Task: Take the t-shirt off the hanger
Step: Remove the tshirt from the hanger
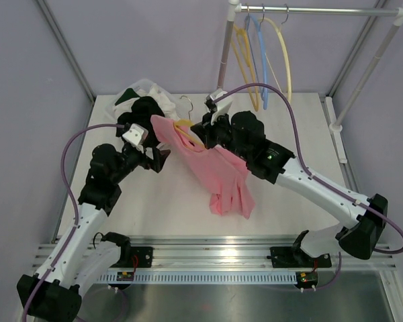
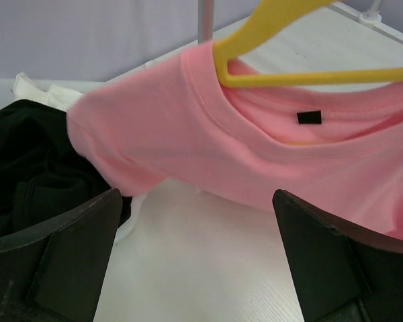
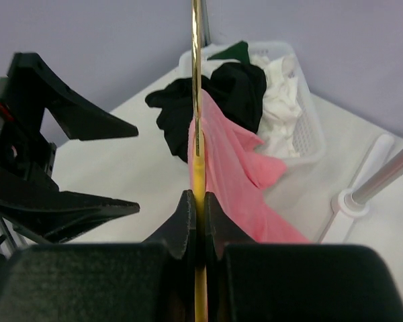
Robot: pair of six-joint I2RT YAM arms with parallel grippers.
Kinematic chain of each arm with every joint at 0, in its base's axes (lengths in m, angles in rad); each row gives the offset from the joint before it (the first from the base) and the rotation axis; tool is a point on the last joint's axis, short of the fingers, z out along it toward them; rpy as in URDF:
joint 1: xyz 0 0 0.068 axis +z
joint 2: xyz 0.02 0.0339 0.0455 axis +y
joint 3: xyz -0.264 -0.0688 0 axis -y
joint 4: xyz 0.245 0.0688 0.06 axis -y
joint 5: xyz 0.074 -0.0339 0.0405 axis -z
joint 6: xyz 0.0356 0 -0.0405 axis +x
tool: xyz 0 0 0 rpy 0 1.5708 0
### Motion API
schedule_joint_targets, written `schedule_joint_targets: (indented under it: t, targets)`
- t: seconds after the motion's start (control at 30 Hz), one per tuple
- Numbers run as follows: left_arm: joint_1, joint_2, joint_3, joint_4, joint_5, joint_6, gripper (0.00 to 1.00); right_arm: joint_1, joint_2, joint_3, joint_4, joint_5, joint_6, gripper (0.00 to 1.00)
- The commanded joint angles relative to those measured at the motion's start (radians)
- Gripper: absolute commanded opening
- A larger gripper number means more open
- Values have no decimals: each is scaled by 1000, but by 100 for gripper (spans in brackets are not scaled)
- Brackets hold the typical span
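Note:
A pink t-shirt (image 1: 215, 168) hangs on a yellow hanger (image 1: 188, 131) above the middle of the table; its lower part lies bunched on the tabletop. My right gripper (image 1: 203, 129) is shut on the yellow hanger (image 3: 199, 176) and holds it up edge-on. My left gripper (image 1: 160, 155) is open and empty, just left of the shirt's shoulder. In the left wrist view the pink shirt (image 2: 255, 147) and hanger (image 2: 282, 74) fill the space beyond my open fingers (image 2: 60, 255). The shirt (image 3: 235, 168) drapes right of the hanger in the right wrist view.
A white basket (image 1: 148, 87) with black and white clothes (image 1: 144, 111) stands at the back left, close behind my left gripper. A clothes rail (image 1: 322, 10) with yellow and blue hangers (image 1: 258, 60) stands at the back right on a pole (image 1: 225, 54).

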Motion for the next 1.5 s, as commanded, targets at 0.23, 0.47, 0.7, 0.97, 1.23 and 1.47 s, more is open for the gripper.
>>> schedule_joint_targets:
  t: [0.23, 0.47, 0.7, 0.97, 1.23, 1.47]
  targets:
    - [-2, 29, 46, 29, 75, -5, 99, 31, -69, -100, 295, -11, 13, 0]
    - [-2, 14, 35, 46, 15, -8, 99, 57, -68, -125, 349, -15, 15, 0]
    - [-2, 26, 34, 69, -130, -23, 89, 77, -58, -125, 352, -18, 12, 0]
    - [-2, 23, 28, 86, -161, -34, 93, 85, -66, -128, 338, -17, 5, 0]
    - [-2, 17, 32, 77, -115, -46, 96, 97, -54, -117, 332, -24, 1, 0]
    - [-2, 27, 35, 74, -129, -46, 76, 114, -25, -88, 310, -18, -11, 0]
